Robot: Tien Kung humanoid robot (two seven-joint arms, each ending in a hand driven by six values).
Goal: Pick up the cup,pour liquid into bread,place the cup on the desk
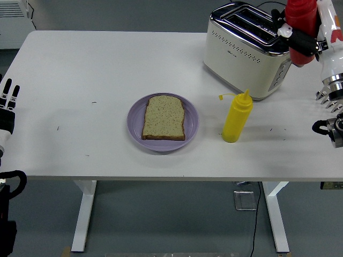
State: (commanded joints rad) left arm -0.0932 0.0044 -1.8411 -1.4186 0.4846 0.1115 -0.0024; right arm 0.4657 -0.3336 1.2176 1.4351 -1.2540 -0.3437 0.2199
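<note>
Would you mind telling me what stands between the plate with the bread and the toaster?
In the head view, the yellow squeeze bottle stands upright between the purple plate and the toaster.

1. Table (pixel 107 69): plain white.
2. Plate (pixel 135 119): lilac; the bread (pixel 164 117) on it is tan, dark-speckled, with a brown crust.
3. Squeeze bottle (pixel 236 119) right of the plate: yellow.
4. Toaster (pixel 244 51) behind the yellow bottle: cream with chrome top.
5. Bottle (pixel 300 24) right of the toaster: red.
</note>
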